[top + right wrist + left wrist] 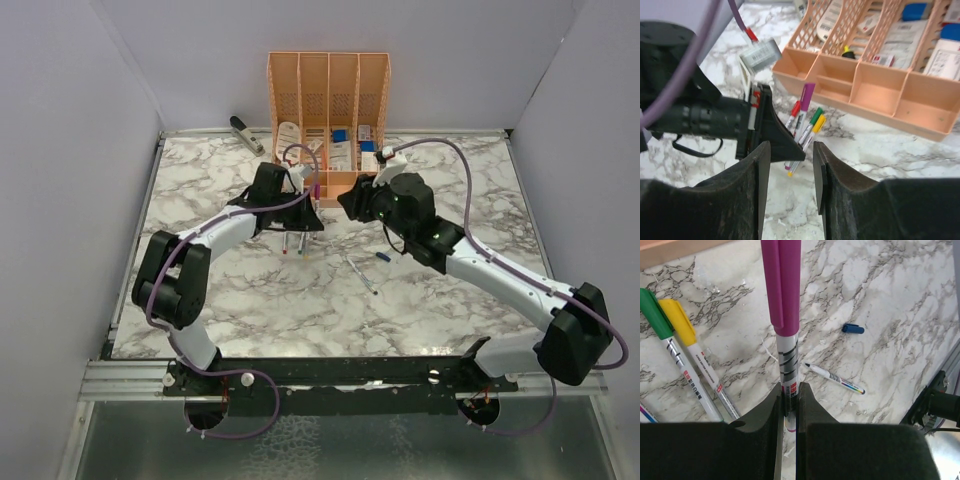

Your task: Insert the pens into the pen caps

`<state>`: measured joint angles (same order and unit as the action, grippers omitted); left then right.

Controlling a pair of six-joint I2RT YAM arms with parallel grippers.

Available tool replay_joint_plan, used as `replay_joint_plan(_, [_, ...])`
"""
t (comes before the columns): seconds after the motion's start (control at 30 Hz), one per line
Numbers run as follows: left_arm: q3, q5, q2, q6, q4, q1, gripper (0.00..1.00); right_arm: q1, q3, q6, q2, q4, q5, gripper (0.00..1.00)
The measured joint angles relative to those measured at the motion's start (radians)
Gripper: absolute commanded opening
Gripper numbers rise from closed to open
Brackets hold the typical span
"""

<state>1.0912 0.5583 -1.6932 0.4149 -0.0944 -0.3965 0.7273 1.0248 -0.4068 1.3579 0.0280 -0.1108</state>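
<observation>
Marble table (250,300) — a loose pen (360,274) lies near a blue cap (383,257), not touching.

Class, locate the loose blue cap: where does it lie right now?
In the left wrist view, the blue cap lies on the marble table, right of the purple-capped pen in the left end effector and near the uncapped pen.

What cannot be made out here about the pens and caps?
Left wrist view: purple cap, cut off by the top edge.
Top view: uncapped pen, tip colour too small to tell; capped pens, partly covered by the left gripper.
Right wrist view: orange organizer, contents blurred and cut by the top edge.
</observation>
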Motion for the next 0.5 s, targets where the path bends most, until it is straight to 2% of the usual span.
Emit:
replay_joint_plan(0.23, [0.120, -0.032, -0.126, -0.014, -0.122, -0.041, 0.04, -0.001, 0.042, 0.037, -0.039, -0.092, -0.125, 0.39])
replay_joint_plan(0.5, [0.164, -0.056, -0.192, -0.013, -0.226, -0.072, 0.27, -0.001, 0.011, 0.037, -0.051, -0.167, -0.164, 0.39])
